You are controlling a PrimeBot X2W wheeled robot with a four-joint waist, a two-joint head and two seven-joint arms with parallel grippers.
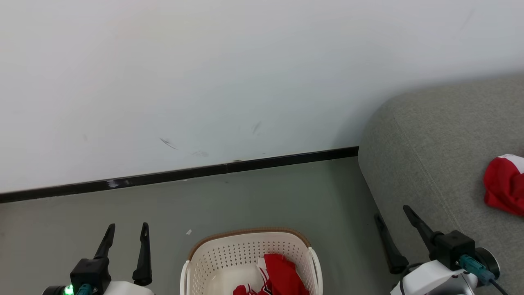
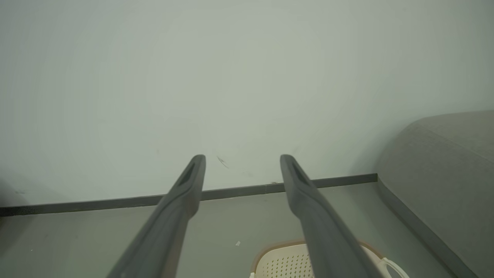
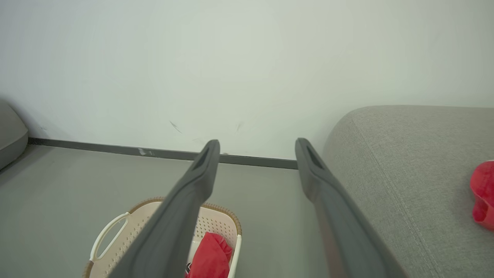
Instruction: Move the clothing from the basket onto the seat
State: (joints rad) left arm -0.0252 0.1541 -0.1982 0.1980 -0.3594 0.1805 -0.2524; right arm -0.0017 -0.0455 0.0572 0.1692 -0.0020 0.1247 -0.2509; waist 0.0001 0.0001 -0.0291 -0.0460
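The cream-white basket (image 1: pixel 229 256) with a brown rim stands on the floor at the bottom centre, and red clothing (image 1: pixel 283 274) with white trim lies inside it. Another red garment (image 1: pixel 504 184) rests on the grey sofa seat (image 1: pixel 434 164) at the right. My left gripper (image 1: pixel 127 231) hovers open to the left of the basket, nothing between its fingers. Open too, my right gripper (image 1: pixel 393 217) hangs by the sofa's front edge, right of the basket. The right wrist view shows the basket (image 3: pixel 112 239), its red clothing (image 3: pixel 210 256) and the sofa (image 3: pixel 405 162).
A pale wall with a dark baseboard (image 1: pixel 184 174) runs behind the basket. Grey floor (image 1: pixel 245 196) lies between wall, basket and sofa. A second grey cushion edge (image 3: pixel 9 135) shows at the far left of the right wrist view.
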